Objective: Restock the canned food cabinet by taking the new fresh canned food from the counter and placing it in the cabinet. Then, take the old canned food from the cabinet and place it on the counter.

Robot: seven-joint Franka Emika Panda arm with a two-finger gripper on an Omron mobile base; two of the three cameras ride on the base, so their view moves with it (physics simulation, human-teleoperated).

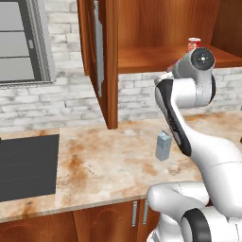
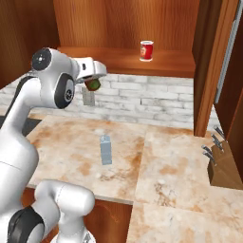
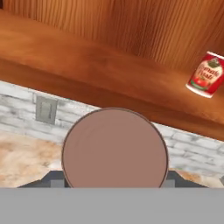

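My gripper (image 2: 93, 84) is shut on the new fresh canned food (image 2: 93, 85), a dark red-brown can with a green mark, held in the air just below and in front of the cabinet shelf's left part. In the hand view the can's round brown end (image 3: 114, 148) sits between the fingers. The old canned food (image 2: 146, 51), red and white, stands upright on the cabinet shelf (image 2: 166, 64) to the right of my gripper; it also shows in the left base view (image 1: 194, 44) and the hand view (image 3: 206, 75). The counter (image 2: 156, 161) lies below.
A grey-blue carton (image 2: 106, 150) stands upright on the counter below the gripper. The open cabinet door (image 1: 101, 56) hangs to the left. A black stovetop (image 1: 26, 165) sits at the counter's left end; a wooden knife block (image 2: 222, 163) stands at the right.
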